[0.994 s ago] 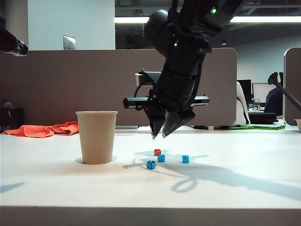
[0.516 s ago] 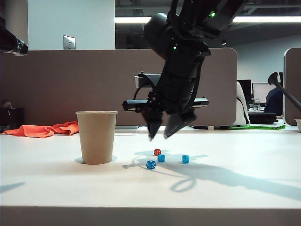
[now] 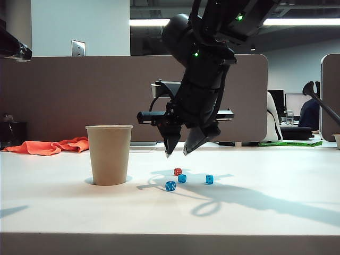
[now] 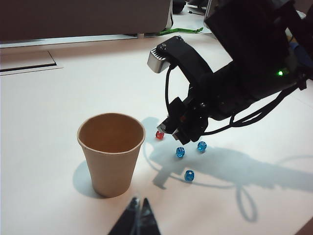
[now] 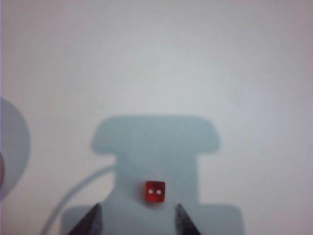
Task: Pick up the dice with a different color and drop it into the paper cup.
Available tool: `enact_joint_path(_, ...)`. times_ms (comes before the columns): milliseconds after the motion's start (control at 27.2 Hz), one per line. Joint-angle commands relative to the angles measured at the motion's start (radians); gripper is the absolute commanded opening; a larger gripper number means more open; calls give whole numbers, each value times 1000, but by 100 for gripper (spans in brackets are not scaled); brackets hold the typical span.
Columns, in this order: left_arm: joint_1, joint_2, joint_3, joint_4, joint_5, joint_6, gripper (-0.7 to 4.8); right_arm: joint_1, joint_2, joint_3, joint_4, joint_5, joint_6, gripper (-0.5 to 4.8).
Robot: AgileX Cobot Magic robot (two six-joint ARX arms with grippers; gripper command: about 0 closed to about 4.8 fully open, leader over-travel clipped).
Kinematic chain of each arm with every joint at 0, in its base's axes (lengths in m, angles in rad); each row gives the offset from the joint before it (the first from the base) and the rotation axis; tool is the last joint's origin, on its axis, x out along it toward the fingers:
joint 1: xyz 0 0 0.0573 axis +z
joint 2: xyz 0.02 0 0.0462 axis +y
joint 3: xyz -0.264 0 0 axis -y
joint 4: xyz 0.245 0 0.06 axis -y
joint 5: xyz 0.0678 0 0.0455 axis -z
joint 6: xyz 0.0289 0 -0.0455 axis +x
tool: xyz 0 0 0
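White bench (image 3: 276,212) surface, office partition behind it. On the bench lies the red die (image 3: 177,171), resting free and not gripped by anything; in the right wrist view the red die (image 5: 154,192) shows two white pips upward and sits in the shadow of the arm.

Right tool (image 3: 178,154) hangs directly above the red die, clear of it, pointing down. Its two fingers stand partly open and hold nothing; in the right wrist view the right tool (image 5: 138,215) has a fingertip on either side of the die, neither touching it.

Three blue dice (image 3: 181,178) lie close to the red die, on the side toward the exterior camera: one just beside it, one a little further forward, one off to the side away from the cup. None touches the red die.

Paper cup (image 3: 109,154) stands upright, near the red die on the side opposite the blue dice group. In the left wrist view the paper cup (image 4: 111,154) interior looks bare.

Left tool (image 4: 137,218) is well apart from the red die, beyond the cup, raised off the bench. Only its dark tips show, lying together; nothing is between them.

Orange cloth (image 3: 50,145) lies far beyond the cup at the bench's rear.
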Motion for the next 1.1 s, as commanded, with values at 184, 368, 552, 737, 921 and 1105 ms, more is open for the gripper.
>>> enact_joint_path(184,2,1,6,16,-3,-2,-6,2,-3,3,17,-3,2,167)
enact_joint_path(368,2,1,6,15,-2,-2,-6,2,-3,3,17,-2,2,167)
enact_joint_path(552,2,1,6,15,-2,-2,-6,2,-3,3,22,-2,2,167)
enact_joint_path(737,2,1,6,15,-2,-2,-6,2,10,3,30,-6,2,167)
enact_joint_path(921,2,1,6,15,-2,-2,-6,2,30,3,31,-19,2,167)
enact_joint_path(1105,2,1,6,15,-3,-2,-6,2,43,3,33,-21,2,167)
